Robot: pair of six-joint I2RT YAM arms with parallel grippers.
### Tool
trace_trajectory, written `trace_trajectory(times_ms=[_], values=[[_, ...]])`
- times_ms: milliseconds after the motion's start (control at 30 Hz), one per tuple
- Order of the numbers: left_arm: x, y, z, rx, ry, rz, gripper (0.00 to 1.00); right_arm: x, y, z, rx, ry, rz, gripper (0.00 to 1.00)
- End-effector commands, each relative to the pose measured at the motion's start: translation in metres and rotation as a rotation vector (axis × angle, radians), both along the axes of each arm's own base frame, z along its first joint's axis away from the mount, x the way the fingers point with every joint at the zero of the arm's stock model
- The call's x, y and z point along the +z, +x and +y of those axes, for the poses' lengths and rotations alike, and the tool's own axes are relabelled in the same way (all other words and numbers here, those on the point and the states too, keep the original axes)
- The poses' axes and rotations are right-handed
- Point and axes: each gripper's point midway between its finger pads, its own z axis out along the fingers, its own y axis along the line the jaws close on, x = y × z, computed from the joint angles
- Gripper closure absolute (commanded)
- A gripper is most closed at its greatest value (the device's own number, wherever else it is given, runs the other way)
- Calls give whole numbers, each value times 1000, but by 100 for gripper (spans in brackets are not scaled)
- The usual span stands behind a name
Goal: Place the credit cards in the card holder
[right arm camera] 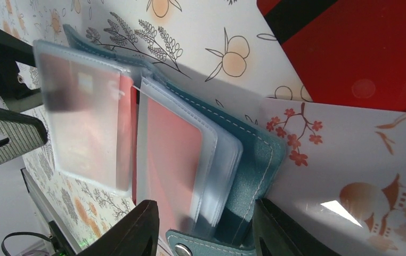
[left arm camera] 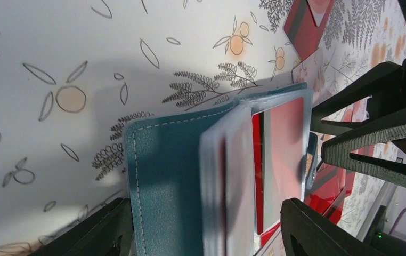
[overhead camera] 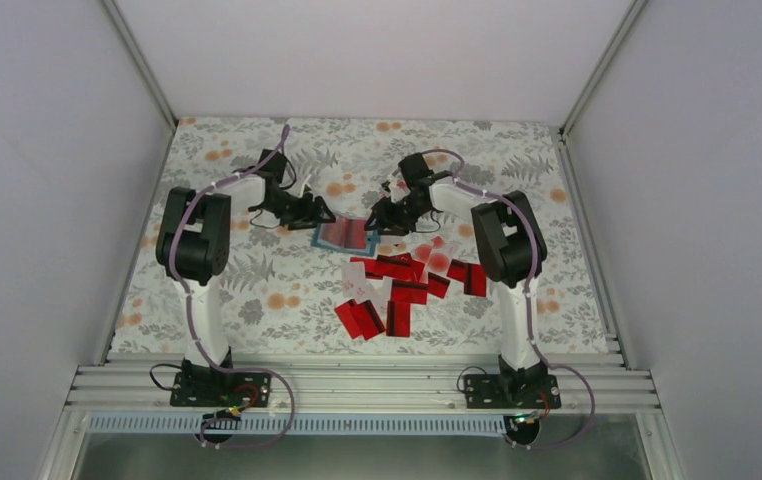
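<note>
Teal-blue flat rectangular stitched card holder lies spread open near the middle of the floral-print tablecloth. We see its frosted clear plastic sleeves fanned up, with red showing through several of them. Bright red thin rectangular credit cards, some with a black stripe and some pale face up, sit loose in an overlapping heap at 5 o'clock of the holder. Left gripper is at the holder's 10 o'clock end, its fingers spread either side of the teal cover and sleeves; we cannot tell if they pinch. Right gripper is at the 2 o'clock end, its fingers also straddling cover and sleeves, and again we cannot tell about a grip.
</note>
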Motion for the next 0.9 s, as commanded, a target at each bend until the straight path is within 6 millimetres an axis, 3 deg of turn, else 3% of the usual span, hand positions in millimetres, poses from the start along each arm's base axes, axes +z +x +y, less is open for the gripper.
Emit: trace_trajectory(times_ms=[0, 467, 667, 867], values=[[27, -16, -27, -32, -125, 16, 31, -23, -7, 10, 29, 24, 20, 55], [63, -18, -53, -39, -128, 0, 31, -27, -9, 20, 33, 58, 39, 57], [68, -18, -45, 0, -13, -1, 31, -27, -10, 21, 31, 56, 44, 57], [57, -17, -28, 26, 142, -7, 31, -33, -11, 20, 24, 46, 56, 59]])
